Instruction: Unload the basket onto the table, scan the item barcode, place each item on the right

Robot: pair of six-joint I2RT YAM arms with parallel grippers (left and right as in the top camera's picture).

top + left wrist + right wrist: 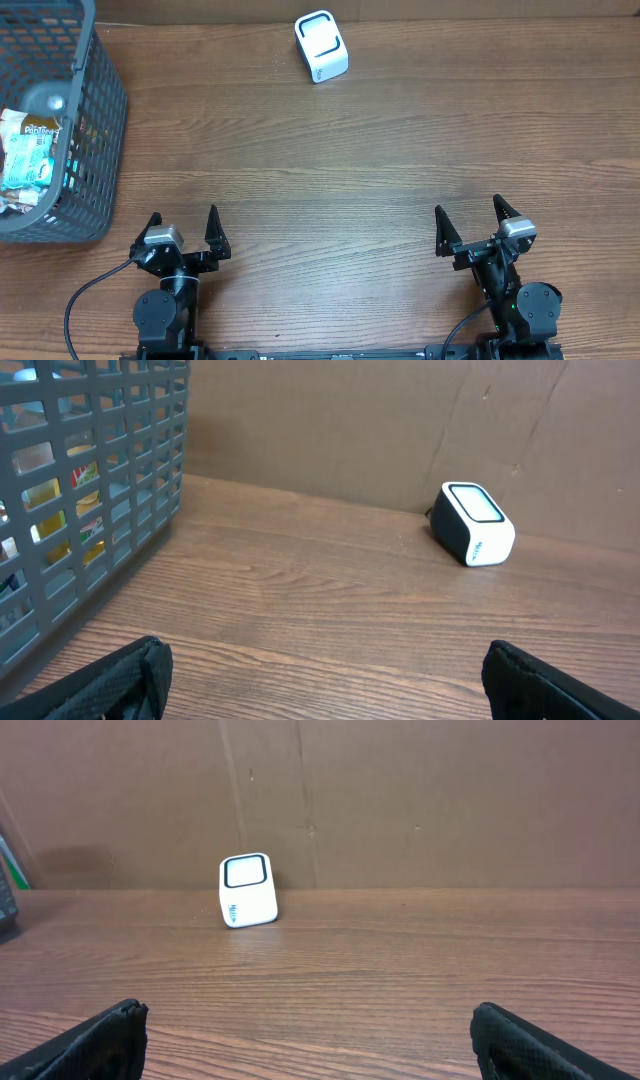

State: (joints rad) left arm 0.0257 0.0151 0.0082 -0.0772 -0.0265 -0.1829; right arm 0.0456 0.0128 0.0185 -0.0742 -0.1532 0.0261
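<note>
A white barcode scanner (321, 46) with a dark window stands at the far middle of the wooden table; it also shows in the left wrist view, scanner (474, 523), and in the right wrist view, scanner (247, 890). Packaged items (30, 150) lie inside a grey plastic basket (95, 120) at the far left. My left gripper (182, 228) rests open near the front edge at the left, nothing between its fingers (130, 675). At the front right my right gripper (470, 222) is open too, with bare wood between its fingers (100, 1038).
The basket wall (90, 490) stands close to the left arm's left side. A brown cardboard wall (400, 800) backs the table behind the scanner. Wood surface lies between both grippers and the scanner.
</note>
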